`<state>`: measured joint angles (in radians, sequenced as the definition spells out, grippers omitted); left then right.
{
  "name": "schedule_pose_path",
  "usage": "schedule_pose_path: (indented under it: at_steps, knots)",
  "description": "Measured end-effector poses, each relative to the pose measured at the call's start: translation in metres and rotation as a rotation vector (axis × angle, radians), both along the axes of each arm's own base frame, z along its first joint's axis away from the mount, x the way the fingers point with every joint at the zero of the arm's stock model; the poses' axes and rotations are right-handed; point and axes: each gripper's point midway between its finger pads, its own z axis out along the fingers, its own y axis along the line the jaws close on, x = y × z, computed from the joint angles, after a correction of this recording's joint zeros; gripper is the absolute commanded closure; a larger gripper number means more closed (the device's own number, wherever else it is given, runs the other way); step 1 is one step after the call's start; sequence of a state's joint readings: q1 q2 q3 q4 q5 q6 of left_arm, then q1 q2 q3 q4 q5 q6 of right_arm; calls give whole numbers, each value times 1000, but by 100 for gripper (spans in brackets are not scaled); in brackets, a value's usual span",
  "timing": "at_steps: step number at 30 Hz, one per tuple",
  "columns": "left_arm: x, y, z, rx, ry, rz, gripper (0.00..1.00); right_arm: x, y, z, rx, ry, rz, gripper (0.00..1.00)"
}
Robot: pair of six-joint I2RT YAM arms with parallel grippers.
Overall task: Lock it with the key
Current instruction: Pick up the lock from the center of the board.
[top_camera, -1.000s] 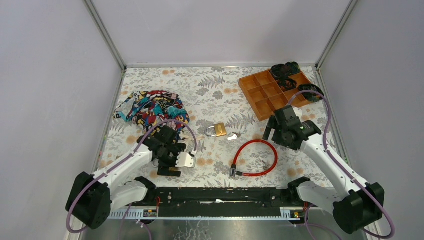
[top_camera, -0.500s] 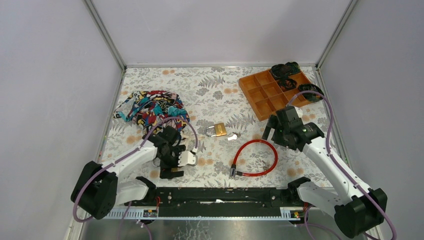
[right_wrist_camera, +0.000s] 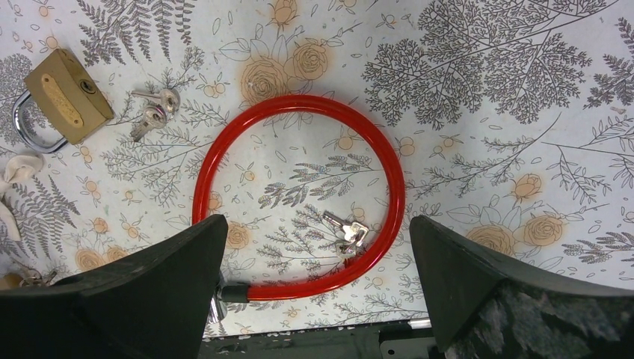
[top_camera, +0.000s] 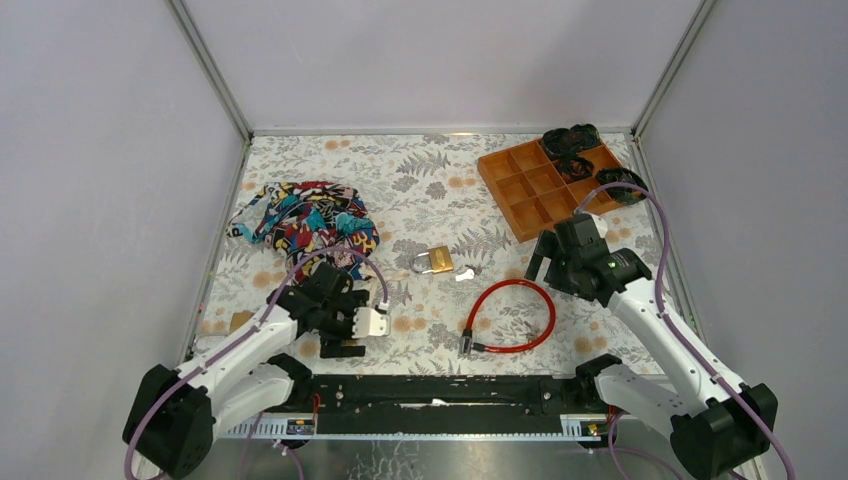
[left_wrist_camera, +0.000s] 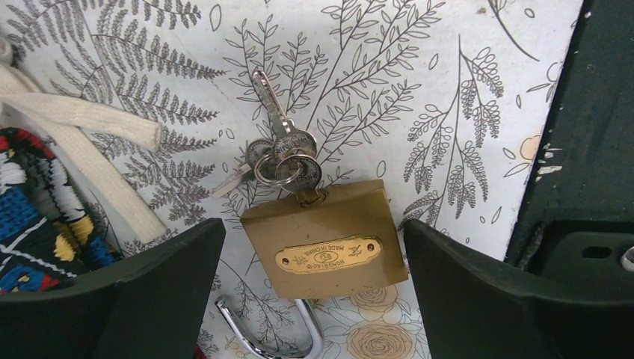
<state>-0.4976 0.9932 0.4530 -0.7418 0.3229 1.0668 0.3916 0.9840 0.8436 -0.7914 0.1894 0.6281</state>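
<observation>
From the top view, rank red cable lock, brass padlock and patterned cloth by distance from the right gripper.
1. Red cable lock, just below the right gripper, on the right side.
2. Brass padlock, mid-table.
3. Patterned cloth, far left.

Seen from my left wrist camera: the padlock [left_wrist_camera: 323, 239] bears a small gold nameplate [left_wrist_camera: 327, 255], upside down in this view, on which I read "MADE IN CHINA"; the word beside it is too small to read.
</observation>
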Motion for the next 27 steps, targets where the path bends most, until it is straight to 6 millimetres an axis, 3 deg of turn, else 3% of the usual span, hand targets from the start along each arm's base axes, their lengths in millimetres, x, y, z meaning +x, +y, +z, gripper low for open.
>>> schedule_pose_path:
  at_steps: [4, 10, 12, 18, 23, 25, 27]
  knots:
    - [0, 1, 0, -6, -16, 14, 5, 1, 0, 1, 1, -4, 2, 0]
    - [-2, -1, -5, 41, 118, 87, 29, 1, 0, 3, 0, -14, 8, 0]
    - [1, -3, -5, 43, 128, 88, 41, 1, 0, 6, 0, -20, 11, 0]
    - [1, -4, -3, 38, 119, 68, 100, 2, -2, 16, 0, -57, 14, 1]
    - [0, -13, 11, -41, 76, 21, 100, 2, 3, 18, 28, -60, 28, 12]
    - [4, -23, 24, -115, 21, 4, 100, 5, 18, 19, 96, -58, 59, 15]
    - [11, -35, 41, -195, -52, -13, 100, 11, 46, 18, 208, -72, 109, 16]
